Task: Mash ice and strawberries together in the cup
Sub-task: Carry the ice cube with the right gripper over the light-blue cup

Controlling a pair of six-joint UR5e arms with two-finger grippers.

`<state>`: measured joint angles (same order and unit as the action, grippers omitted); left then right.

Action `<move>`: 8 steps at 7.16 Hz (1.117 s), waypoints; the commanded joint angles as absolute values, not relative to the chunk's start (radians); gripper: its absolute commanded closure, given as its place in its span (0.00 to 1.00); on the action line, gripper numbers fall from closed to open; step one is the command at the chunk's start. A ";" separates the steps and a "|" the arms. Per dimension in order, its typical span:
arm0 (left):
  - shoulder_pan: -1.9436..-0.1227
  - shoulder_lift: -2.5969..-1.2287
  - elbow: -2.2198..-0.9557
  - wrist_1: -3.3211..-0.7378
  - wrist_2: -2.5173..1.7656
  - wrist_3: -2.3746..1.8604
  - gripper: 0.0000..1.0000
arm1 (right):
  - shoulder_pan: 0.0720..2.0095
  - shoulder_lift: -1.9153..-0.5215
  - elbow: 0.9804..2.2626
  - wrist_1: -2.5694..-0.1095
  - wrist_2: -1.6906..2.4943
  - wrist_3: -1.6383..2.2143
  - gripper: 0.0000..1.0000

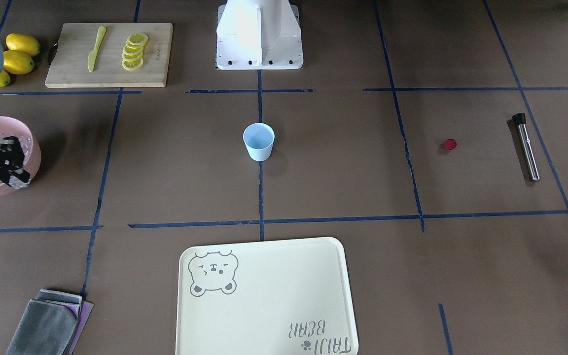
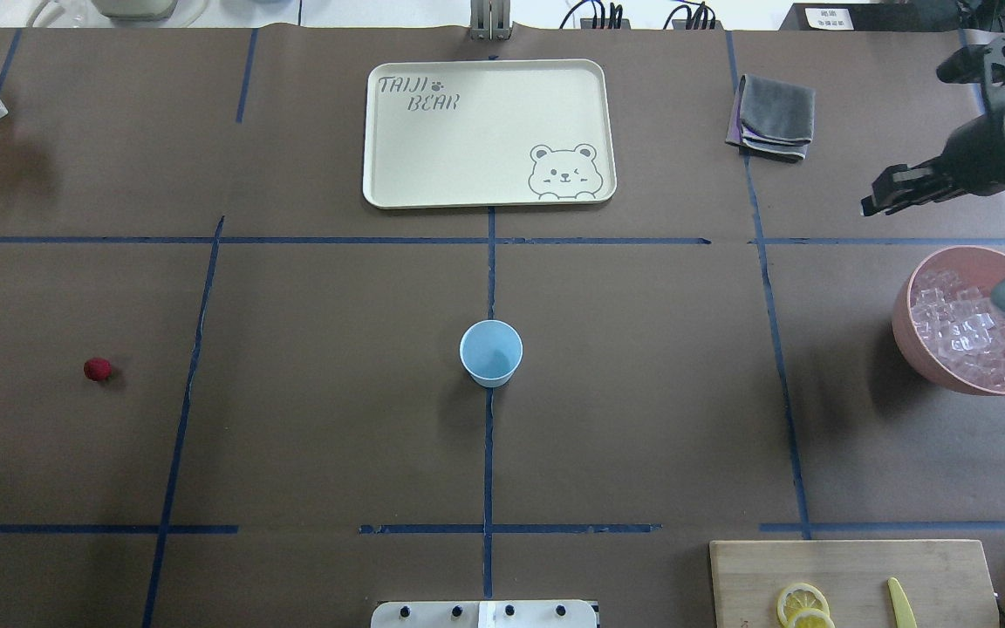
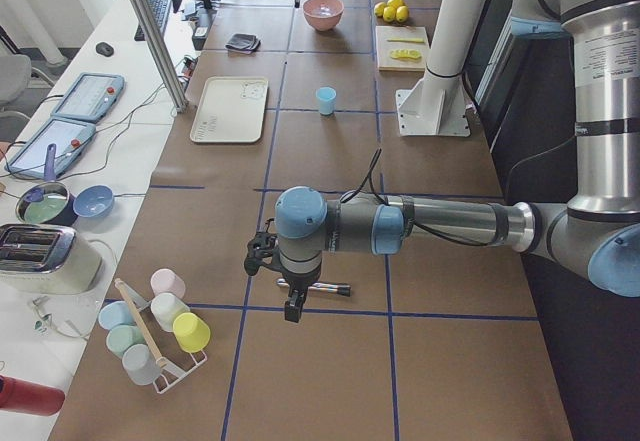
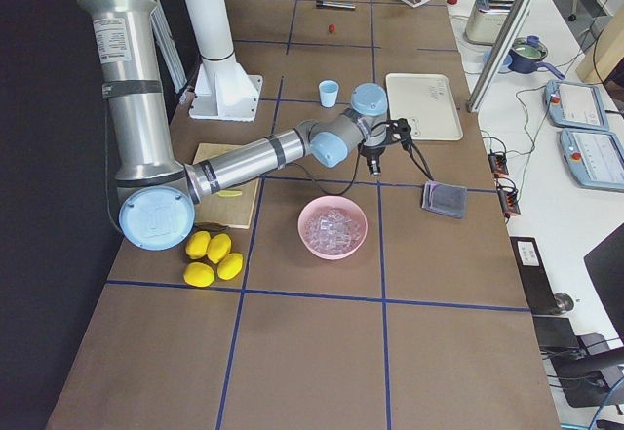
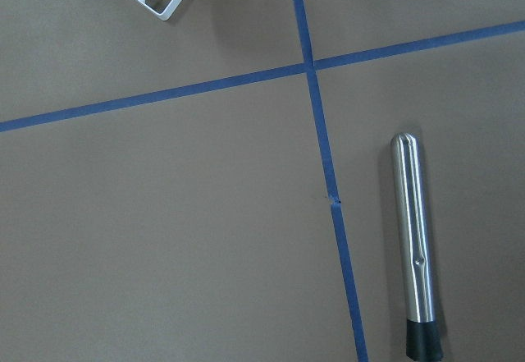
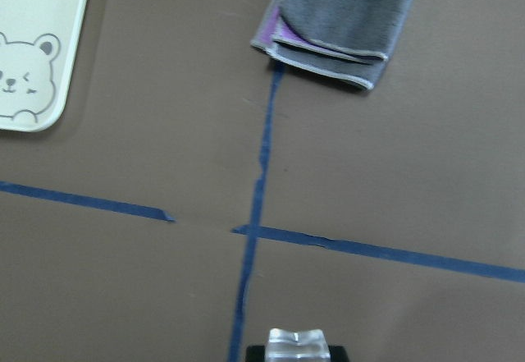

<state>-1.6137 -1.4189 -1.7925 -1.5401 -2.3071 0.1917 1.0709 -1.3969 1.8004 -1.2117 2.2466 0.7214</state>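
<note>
Blue plastic, smooth and tapered, the cup (image 2: 491,353) stands upright in the middle of the table (image 2: 311,419), on a blue tape line and well apart from all other things. The strawberry (image 2: 97,369) is a tiny round red piece toward the table's left end, near the steel muddler (image 1: 527,147) with its black tip. The ice (image 2: 965,331), small glassy cubes, is heaped in a pink bowl (image 2: 904,327) at the right end.

The right gripper (image 2: 876,199) hangs above the table beyond the bowl, between the bowl and a folded grey cloth (image 2: 777,109). Its wrist view shows its jaws closed on one clear ice piece (image 6: 298,344). The left gripper (image 3: 288,296) hangs over the muddler at the left end; I cannot tell if its jaws are open.

Matte brown paper covers the table. A cream tray (image 2: 485,187) with rounded corners lies at the far edge. At the near right corner are a wooden board (image 1: 111,74) and lemons (image 1: 17,61).
</note>
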 commanded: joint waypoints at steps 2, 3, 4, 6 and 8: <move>-1.612 -1.419 -1.787 -1.540 -2.307 0.192 0.00 | 0.788 -1.138 1.805 -1.364 2.047 1.060 0.94; -1.612 -1.419 -1.787 -1.540 -2.307 0.192 0.00 | 0.682 -1.021 1.805 -1.508 1.929 1.118 0.94; -1.612 -1.419 -1.781 -1.540 -2.307 0.192 0.00 | 0.581 -0.929 1.804 -1.599 1.845 1.228 0.94; -1.597 -1.419 -1.781 -1.539 -2.309 0.192 0.00 | 0.456 -0.794 1.801 -1.737 1.743 1.366 0.94; -1.597 -1.417 -1.782 -1.534 -2.309 0.192 0.00 | 0.382 -0.785 1.789 -1.747 1.688 1.399 0.94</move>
